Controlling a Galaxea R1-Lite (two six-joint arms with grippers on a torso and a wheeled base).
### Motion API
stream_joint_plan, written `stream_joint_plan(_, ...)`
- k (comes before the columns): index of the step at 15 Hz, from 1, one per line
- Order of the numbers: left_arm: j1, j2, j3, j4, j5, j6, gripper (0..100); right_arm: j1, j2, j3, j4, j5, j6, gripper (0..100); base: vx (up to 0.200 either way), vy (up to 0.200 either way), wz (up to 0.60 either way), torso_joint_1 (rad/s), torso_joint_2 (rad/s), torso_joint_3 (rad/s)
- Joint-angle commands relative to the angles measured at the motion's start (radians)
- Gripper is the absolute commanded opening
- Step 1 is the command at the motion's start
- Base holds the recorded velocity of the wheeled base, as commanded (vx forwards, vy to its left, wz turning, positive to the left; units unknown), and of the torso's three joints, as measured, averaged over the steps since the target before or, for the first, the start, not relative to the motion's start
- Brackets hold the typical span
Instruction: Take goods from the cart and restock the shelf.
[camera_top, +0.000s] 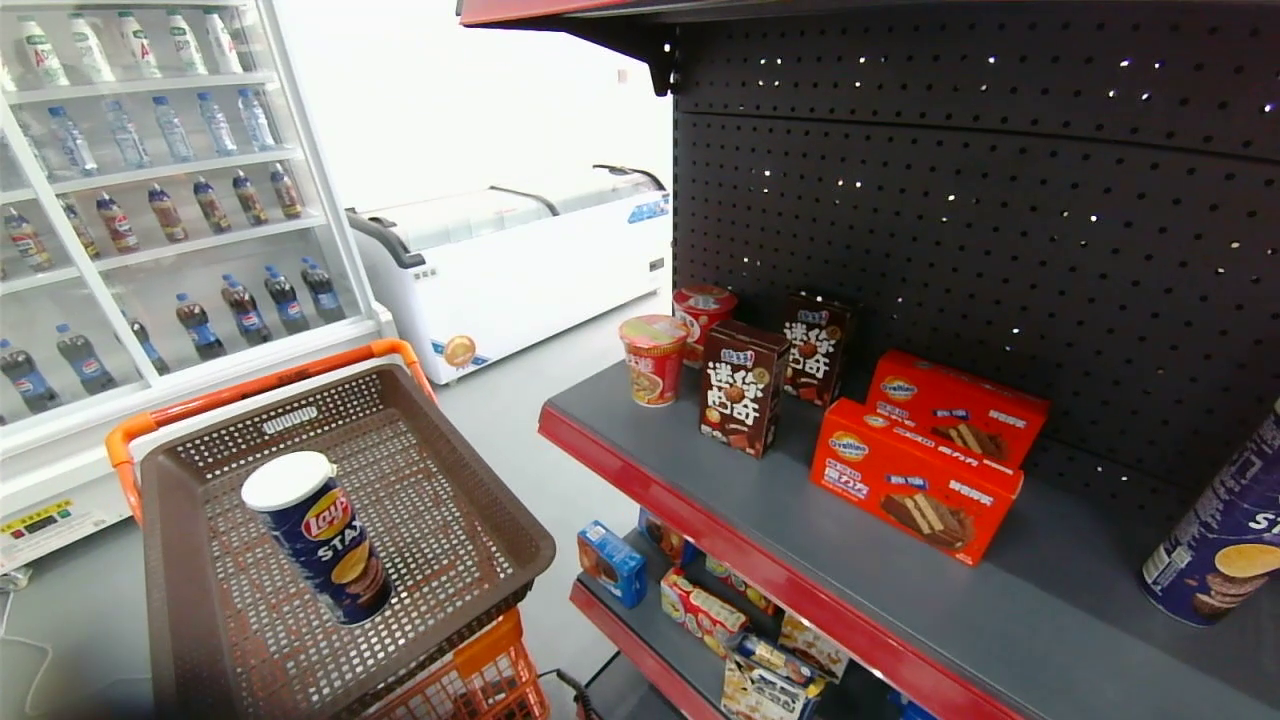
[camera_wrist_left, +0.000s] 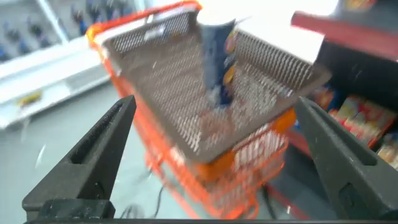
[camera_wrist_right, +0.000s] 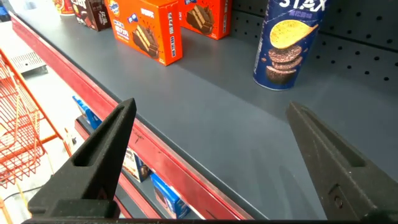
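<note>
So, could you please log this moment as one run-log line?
left gripper: open, facing basket | chip can: upright in basket | right gripper: open, facing shelf | second chip can: standing on shelf

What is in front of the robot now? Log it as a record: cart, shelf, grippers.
cart: one can standing in the basket
shelf: shelf can at the right end; two orange boxes; two brown boxes; two cups
left gripper: open, empty, facing the basket
right gripper: open, empty, over the shelf's bare front
</note>
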Motion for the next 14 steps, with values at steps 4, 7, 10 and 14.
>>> stream_joint_plan(4,0.000,0.354,-0.175,0.136,0.060,-0.052,100,0.000,0.001,0.000,0.001,0.002,-0.002,100,0.000,0.000,0.00,0.000,0.00,0.000)
stream_joint_plan(7,-0.015,0.523,-0.189,-0.013,0.032,-0.055,100,0.000,0.001,0.000,0.000,0.002,-0.001,100,0.000,0.000,0.00,0.000,0.00,0.000)
stream_joint_plan(10,0.034,0.733,-0.285,-0.093,0.035,-0.055,100,0.000,0.001,0.000,0.000,0.000,0.001,100,0.000,0.000,0.00,0.000,0.00,0.000)
stream_joint_plan(14,0.270,1.043,-0.356,-0.203,0.050,-0.032,100,0.000,0.001,0.000,0.000,0.002,0.001,100,0.000,0.000,0.00,0.000,0.00,0.000)
